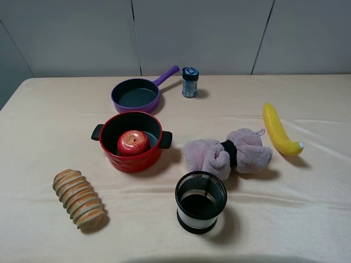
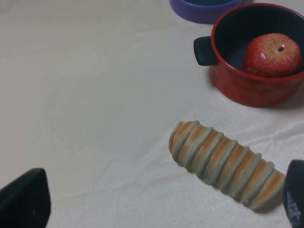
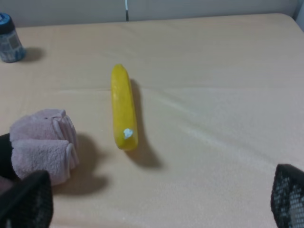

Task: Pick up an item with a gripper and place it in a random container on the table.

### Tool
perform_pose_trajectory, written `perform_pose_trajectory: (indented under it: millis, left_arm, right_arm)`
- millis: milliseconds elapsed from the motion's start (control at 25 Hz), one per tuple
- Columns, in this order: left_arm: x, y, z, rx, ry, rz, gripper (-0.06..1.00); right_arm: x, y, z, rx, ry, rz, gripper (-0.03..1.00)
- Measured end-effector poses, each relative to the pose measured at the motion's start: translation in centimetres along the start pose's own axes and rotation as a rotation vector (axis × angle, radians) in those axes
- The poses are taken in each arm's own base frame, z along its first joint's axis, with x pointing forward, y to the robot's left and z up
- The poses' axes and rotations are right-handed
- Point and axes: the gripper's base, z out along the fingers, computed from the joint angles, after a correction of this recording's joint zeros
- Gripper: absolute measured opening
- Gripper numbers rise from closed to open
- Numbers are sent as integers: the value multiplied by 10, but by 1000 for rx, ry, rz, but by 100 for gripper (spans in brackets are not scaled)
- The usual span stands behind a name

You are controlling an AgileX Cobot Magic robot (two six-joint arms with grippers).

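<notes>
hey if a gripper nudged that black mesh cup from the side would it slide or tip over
The black mesh cup stands upright on the cloth-covered table and looks taller than wide, so a high push could tip it. Its open mesh suggests it is light; a low push would probably slide it.

Above the red pot [image 1: 132, 141] nothing blocks a pincer's way down. The purple pan [image 1: 137, 94] sits close behind it, the plush toy [image 1: 227, 153] and mesh cup [image 1: 201, 201] crowd its right, and the striped bread [image 1: 79, 198] lies front-left. The counter [image 1: 49, 120] is bare to the left.
</notes>
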Motion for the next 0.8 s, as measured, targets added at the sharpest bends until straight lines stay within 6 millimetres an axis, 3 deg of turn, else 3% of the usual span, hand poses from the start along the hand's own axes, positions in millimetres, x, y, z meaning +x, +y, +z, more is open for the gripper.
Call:
perform_pose_trajectory:
  millis: [800]
  left_arm:
    - [0, 0, 0, -1, -4, 1, 99]
  right_arm:
    - [0, 0, 0, 0, 0, 0, 69]
